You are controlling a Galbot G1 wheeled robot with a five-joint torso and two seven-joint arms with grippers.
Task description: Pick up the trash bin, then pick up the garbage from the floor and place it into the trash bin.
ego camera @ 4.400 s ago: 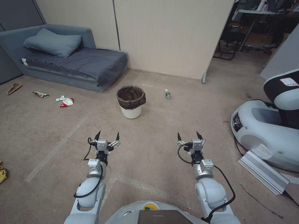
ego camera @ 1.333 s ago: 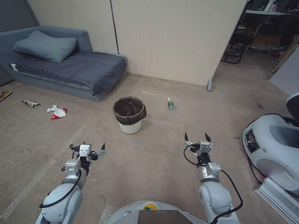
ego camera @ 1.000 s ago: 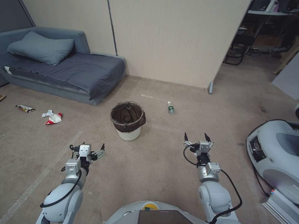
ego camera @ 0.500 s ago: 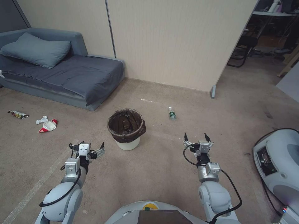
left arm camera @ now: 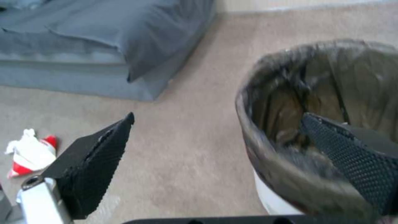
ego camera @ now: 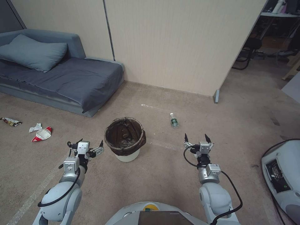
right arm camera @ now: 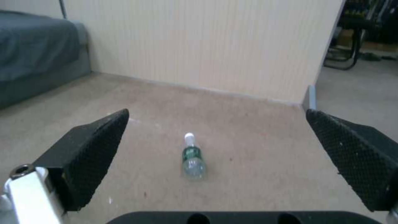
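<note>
The left gripper [ego camera: 89, 147] is wide open just beside the trash bin [ego camera: 125, 139]. The right gripper [ego camera: 196, 138] waits, open, near the bottle [ego camera: 174, 120].

I'm seeing even, soft indoor light across the carpet [ego camera: 162, 175], with only faint shadows pooling under the trash bin [ego camera: 125, 139]. The wall [ego camera: 175, 43] is bowing toward the head view's edges. The left wrist feed is smearing the bin's rim; the right wrist feed is looking soft, the bottle [right arm camera: 192, 160] slightly hazy.
</note>
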